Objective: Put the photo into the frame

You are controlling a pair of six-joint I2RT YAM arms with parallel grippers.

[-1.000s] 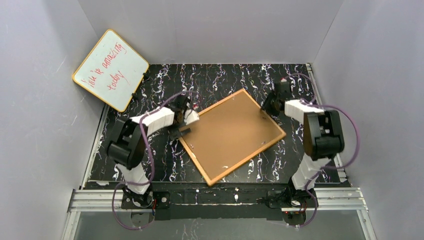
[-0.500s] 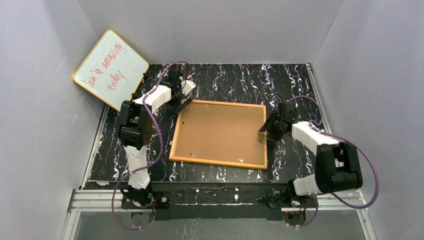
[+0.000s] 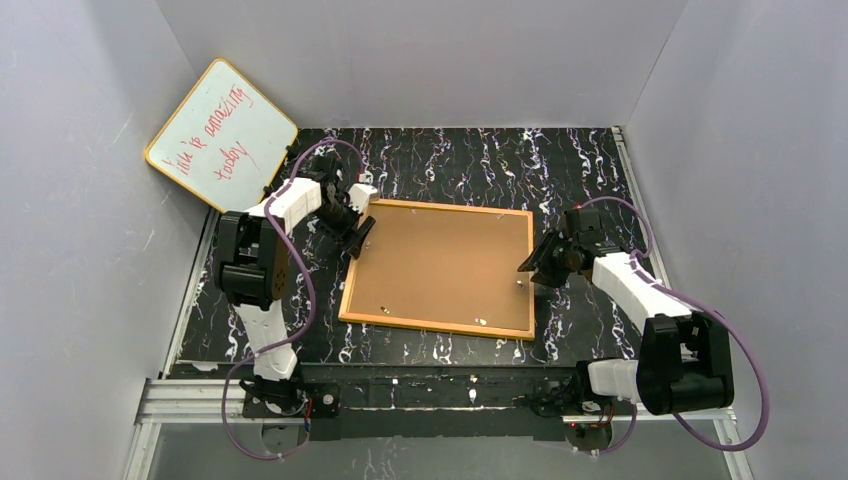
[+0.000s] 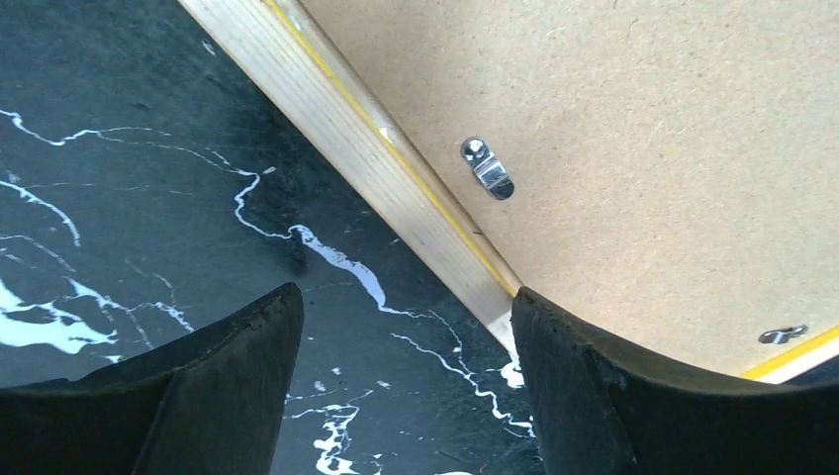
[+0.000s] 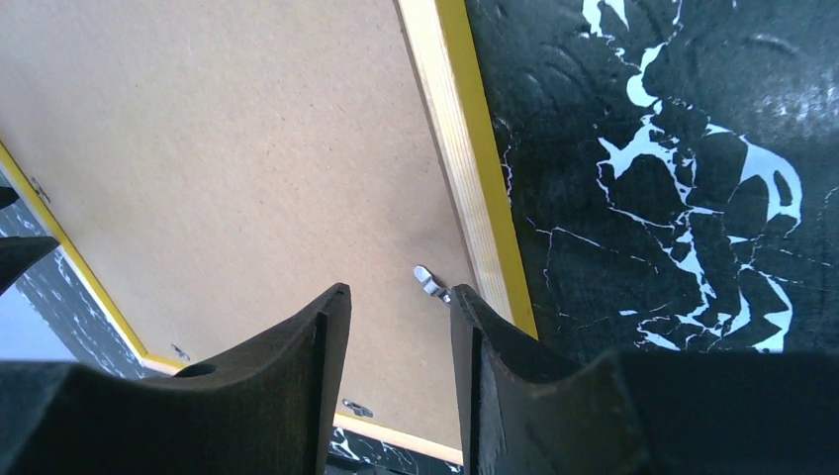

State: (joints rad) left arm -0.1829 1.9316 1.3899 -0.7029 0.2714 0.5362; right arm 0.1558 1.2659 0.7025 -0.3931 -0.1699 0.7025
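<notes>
The frame (image 3: 435,328) lies face down on the black marbled table, its brown backing board (image 3: 440,265) up. The photo is not in view. My left gripper (image 3: 358,232) is open and empty at the frame's far left corner. In the left wrist view (image 4: 404,297) one finger is over the table and the other over the corner of the rim (image 4: 366,148). My right gripper (image 3: 527,268) is open and empty at the frame's right edge. In the right wrist view (image 5: 399,292) its fingers hang over the backing board (image 5: 247,148) near a metal clip (image 5: 430,280).
A yellow-rimmed whiteboard (image 3: 222,138) with red handwriting leans at the back left corner. Grey walls close in the table on three sides. Small metal clips (image 4: 487,168) sit along the backing board's edges.
The frame has turned from diagonal to nearly square with the table. My left gripper stayed at its far left corner. My right gripper moved nearer along the right edge.
</notes>
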